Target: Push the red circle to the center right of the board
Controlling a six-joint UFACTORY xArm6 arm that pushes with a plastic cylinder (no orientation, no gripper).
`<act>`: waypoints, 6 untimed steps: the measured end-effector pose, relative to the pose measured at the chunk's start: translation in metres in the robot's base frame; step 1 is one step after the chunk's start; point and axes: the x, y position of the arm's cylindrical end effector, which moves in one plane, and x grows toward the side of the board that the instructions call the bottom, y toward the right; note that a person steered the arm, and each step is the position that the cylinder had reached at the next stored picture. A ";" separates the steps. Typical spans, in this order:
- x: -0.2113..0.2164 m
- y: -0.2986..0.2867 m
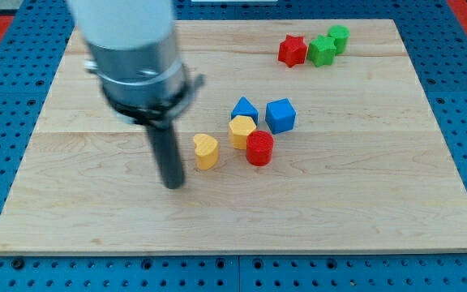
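Observation:
The red circle (259, 148) is a short red cylinder near the middle of the wooden board (363, 203). It touches a yellow hexagon block (242, 130) on its upper left. My tip (173, 184) rests on the board to the left of the red circle, with a yellow heart block (206, 151) between them. The tip touches no block.
A blue triangle block (244, 109) and a blue cube (280, 115) sit just above the red circle. At the view's top right stand a red star (293, 50), a green star (323, 50) and a green cylinder (339, 37). The arm's grey housing (132, 49) covers the board's upper left.

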 end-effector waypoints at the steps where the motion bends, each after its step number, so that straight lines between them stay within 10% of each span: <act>1: -0.028 0.062; 6: -0.057 0.214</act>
